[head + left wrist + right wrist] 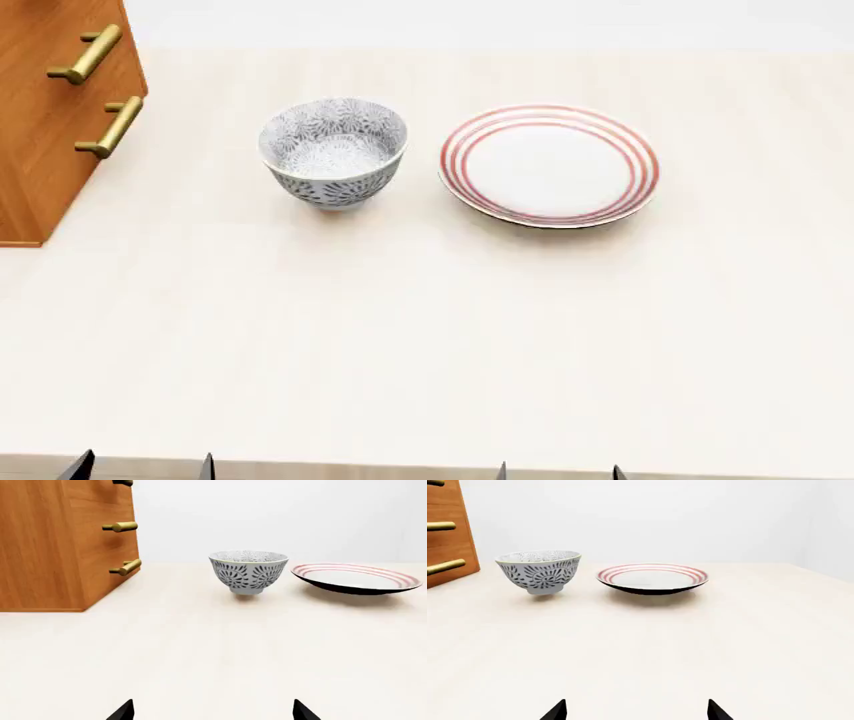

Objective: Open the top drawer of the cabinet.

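The orange-brown cabinet (47, 545) stands on the table at the far left, also seen in the head view (40, 120) and the right wrist view (447, 545). The top drawer (93, 487) is shut flush. Only its brass handle (122, 482) and a strip of its front show at the picture's edge, and likewise in the right wrist view (435, 482). In the head view the top drawer is out of view. My left gripper (213, 711) and right gripper (636, 711) are both open and empty, low at the table's near edge (143, 467) (559, 470), well away from the cabinet.
A grey patterned bowl (332, 150) stands to the right of the cabinet, with a red-ringed plate (549, 165) further right. The two lower drawers carry matching brass handles (120, 527) (125, 568). The pale table (427, 330) stretches between the grippers and these things.
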